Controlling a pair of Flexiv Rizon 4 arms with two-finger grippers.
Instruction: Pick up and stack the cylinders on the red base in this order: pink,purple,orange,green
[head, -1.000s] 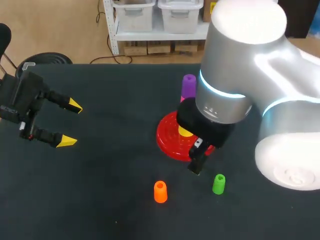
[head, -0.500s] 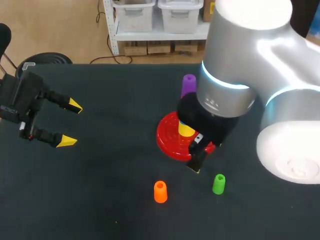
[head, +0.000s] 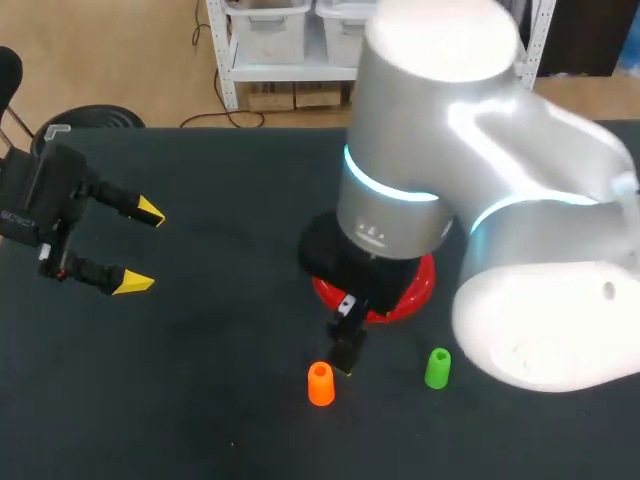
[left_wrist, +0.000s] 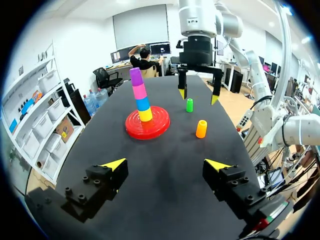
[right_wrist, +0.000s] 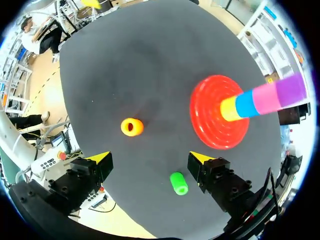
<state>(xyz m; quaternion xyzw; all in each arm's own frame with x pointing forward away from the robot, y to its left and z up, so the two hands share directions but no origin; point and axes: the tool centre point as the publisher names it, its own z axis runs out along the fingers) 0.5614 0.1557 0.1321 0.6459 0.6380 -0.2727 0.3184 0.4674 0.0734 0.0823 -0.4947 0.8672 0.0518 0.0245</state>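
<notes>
Left wrist view, orange cylinder (left_wrist: 201, 128) upright, axis vertical, left jaws spread, right jaws spread.

The tool (right_wrist: 150, 157), spread wide, has the orange cylinder (right_wrist: 132, 127) ahead (green cylinder (right_wrist: 178, 183) nearer, almost under it).

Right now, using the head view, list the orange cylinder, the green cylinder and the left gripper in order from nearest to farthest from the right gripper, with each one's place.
1. orange cylinder: just beside the right gripper, on its left.
2. green cylinder: farther off, to its right.
3. left gripper: far across the table, at its left side.
</notes>
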